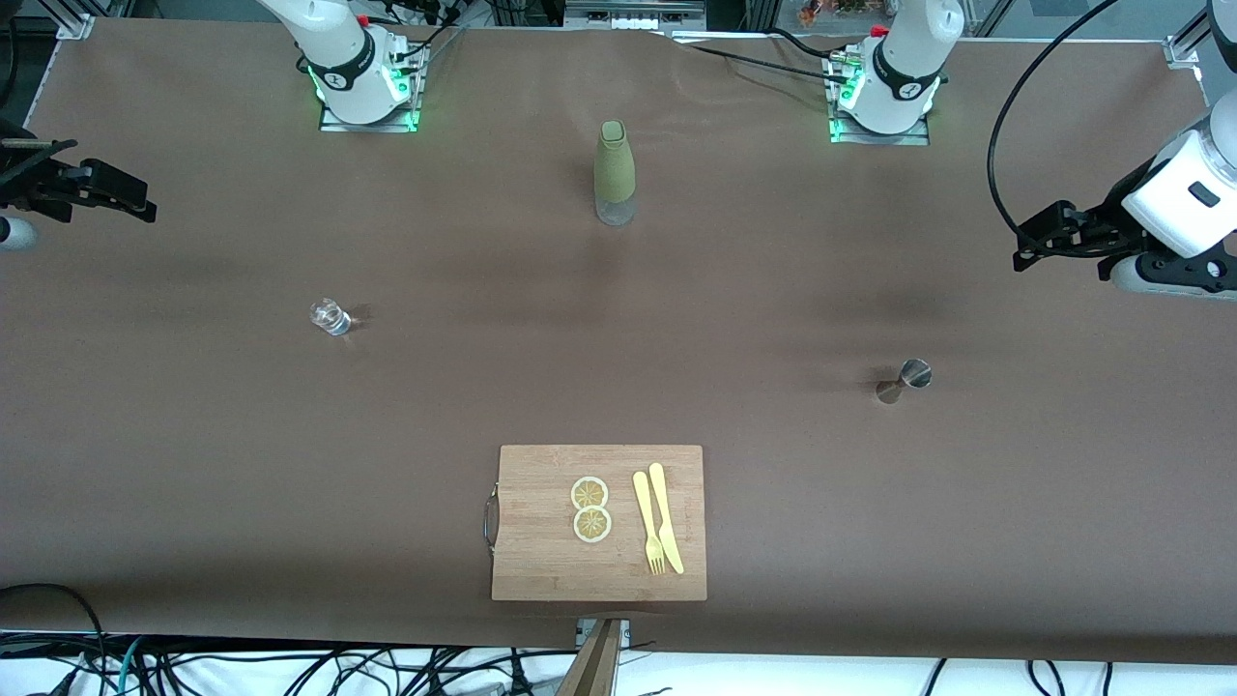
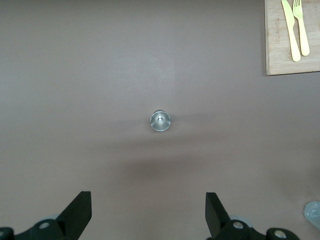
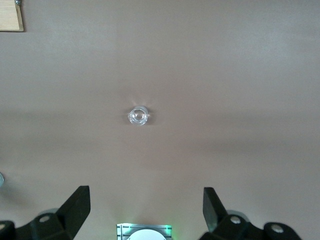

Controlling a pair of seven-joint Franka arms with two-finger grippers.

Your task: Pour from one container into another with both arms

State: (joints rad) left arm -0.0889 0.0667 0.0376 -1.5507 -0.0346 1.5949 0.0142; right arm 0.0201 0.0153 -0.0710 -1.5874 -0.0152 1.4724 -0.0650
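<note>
Two robot arms poised before pouring
Left hand spread high over the small shiny steel jigger; right hand spread high over the tiny clear drinking glass, both upright on the brown table, well apart

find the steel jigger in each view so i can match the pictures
Front view: steel jigger stands on the table toward the left arm's end, farther from the camera than the cutting board.
Left wrist view: mid-frame, seen from above.
Right wrist view: not in it.
Shared landmark: the cutting board, a corner showing in both wrist views.
</note>
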